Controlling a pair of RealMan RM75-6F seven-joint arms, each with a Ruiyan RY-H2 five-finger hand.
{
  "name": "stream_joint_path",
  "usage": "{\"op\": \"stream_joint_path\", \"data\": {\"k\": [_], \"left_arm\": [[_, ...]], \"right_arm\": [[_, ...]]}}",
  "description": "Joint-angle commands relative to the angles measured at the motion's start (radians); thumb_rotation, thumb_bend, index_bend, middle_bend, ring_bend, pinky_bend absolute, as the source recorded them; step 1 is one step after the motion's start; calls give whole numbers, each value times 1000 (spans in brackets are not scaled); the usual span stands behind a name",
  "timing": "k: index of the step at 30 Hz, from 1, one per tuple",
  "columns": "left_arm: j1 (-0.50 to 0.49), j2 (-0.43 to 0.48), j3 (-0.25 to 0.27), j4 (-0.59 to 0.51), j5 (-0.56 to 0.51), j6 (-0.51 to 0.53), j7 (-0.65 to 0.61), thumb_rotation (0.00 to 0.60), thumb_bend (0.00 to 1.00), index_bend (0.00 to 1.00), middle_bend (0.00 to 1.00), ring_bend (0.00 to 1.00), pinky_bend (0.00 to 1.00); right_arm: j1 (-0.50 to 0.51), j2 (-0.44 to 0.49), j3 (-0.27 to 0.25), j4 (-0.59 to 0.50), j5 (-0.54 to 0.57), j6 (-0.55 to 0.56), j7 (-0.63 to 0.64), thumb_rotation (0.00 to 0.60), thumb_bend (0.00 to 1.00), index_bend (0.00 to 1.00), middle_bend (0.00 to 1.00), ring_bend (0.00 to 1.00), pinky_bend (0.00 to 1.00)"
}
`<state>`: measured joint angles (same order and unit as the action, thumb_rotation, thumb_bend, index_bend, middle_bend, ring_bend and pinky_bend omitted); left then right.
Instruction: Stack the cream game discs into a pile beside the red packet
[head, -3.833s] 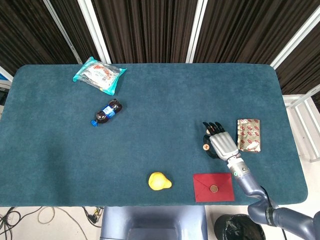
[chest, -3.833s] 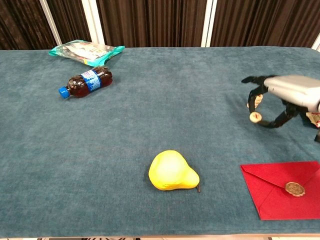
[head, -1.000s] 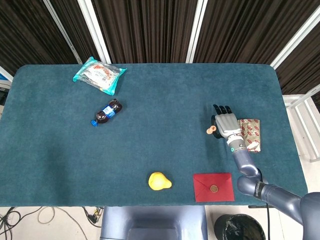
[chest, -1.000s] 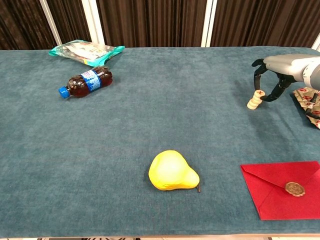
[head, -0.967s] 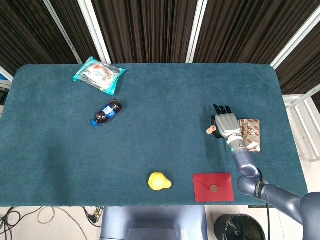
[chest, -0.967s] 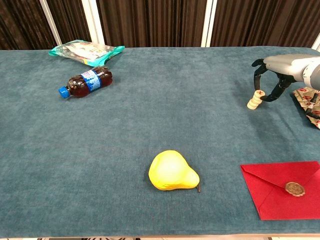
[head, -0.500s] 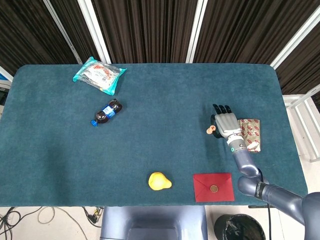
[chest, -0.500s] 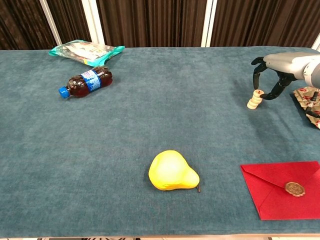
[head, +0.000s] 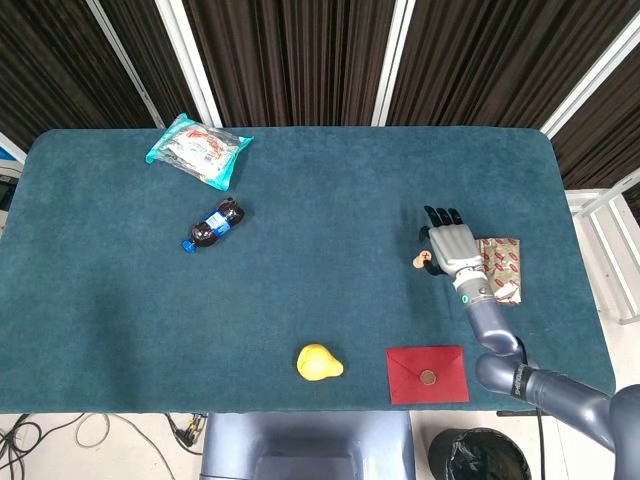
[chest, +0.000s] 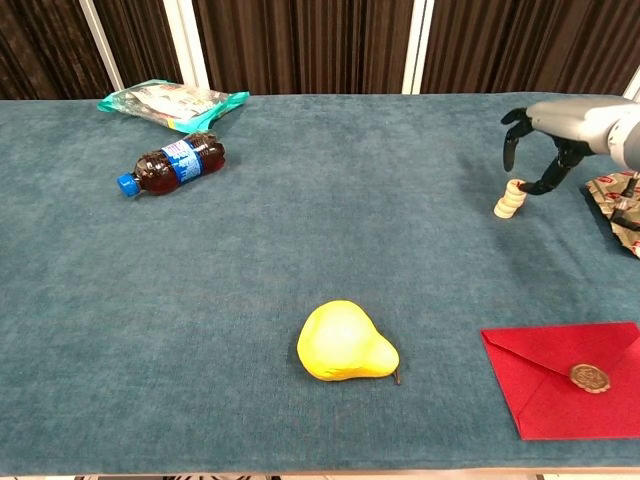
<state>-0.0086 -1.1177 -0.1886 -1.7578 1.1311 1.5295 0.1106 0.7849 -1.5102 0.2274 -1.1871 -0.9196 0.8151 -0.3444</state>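
Note:
A short pile of cream game discs (head: 420, 262) (chest: 509, 199) stands on the teal table, just left of the red patterned packet (head: 498, 269) (chest: 620, 208). My right hand (head: 452, 247) (chest: 553, 137) hovers over the gap between the pile and the packet. Its fingers are spread and arched and hold nothing. The thumb tip hangs close beside the top disc; I cannot tell whether it touches. My left hand appears in neither view.
A red envelope (head: 428, 374) (chest: 565, 378) with a gold seal lies at the front right edge. A yellow pear (head: 318, 362) (chest: 345, 342) sits front centre. Far left lie a small cola bottle (head: 212, 226) (chest: 171, 166) and a teal snack bag (head: 198, 149) (chest: 172, 103).
3.8 s ago the right hand carried a disc toward the pile; that disc now tops the pile. Over the last second the hand has let go and lifted slightly.

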Motion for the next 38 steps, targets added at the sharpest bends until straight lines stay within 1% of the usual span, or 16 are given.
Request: {"op": "stream_joint_path", "data": {"k": [1, 2, 4, 6, 8, 11, 14, 18, 22, 24, 31, 38], "left_arm": [[0, 0, 0, 1, -1, 0, -2, 600, 631, 52, 0, 0, 0], [0, 0, 0, 2, -1, 0, -2, 600, 631, 52, 0, 0, 0], [0, 1, 0, 2, 1, -1, -2, 600, 631, 52, 0, 0, 0], [0, -1, 2, 2, 4, 0, 1, 600, 631, 52, 0, 0, 0], [0, -2, 5, 1, 8, 0, 5, 600, 631, 52, 0, 0, 0], [-1, -4, 10, 0, 18, 3, 12, 600, 631, 52, 0, 0, 0], [-2, -4, 19, 7, 38, 8, 24, 600, 631, 52, 0, 0, 0], [-2, 7, 24, 10, 48, -2, 13, 600, 631, 51, 0, 0, 0], [-3, 24, 31, 13, 57, -16, 4, 600, 631, 52, 0, 0, 0], [-5, 28, 36, 16, 68, -19, 0, 600, 631, 51, 0, 0, 0], [-7, 30, 44, 28, 90, -21, -7, 600, 631, 51, 0, 0, 0], [-5, 29, 43, 31, 93, -17, -14, 600, 631, 51, 0, 0, 0]], "right_arm": [[-20, 62, 9, -101, -23, 50, 0, 600, 411, 348, 0, 0, 0], [-29, 91, 6, -145, -28, 63, -6, 600, 411, 330, 0, 0, 0], [-60, 152, 4, -250, -49, 122, -14, 600, 411, 305, 0, 0, 0], [-97, 200, -2, -338, -87, 195, -17, 600, 411, 276, 0, 0, 0], [-155, 258, -20, -445, -142, 298, -23, 600, 412, 246, 0, 0, 0], [-240, 320, -54, -565, -219, 428, -16, 600, 411, 226, 0, 0, 0], [-332, 364, -106, -632, -318, 553, 8, 600, 411, 200, 0, 0, 0], [-418, 390, -164, -649, -409, 658, 15, 600, 411, 185, 0, 0, 0], [-497, 397, -212, -615, -486, 743, 44, 600, 412, 185, 0, 0, 0], [-524, 397, -225, -599, -506, 768, 57, 600, 411, 185, 0, 0, 0], [-581, 422, -257, -559, -538, 777, 133, 600, 411, 185, 0, 0, 0], [-615, 419, -257, -528, -551, 779, 195, 600, 411, 185, 0, 0, 0]]}}
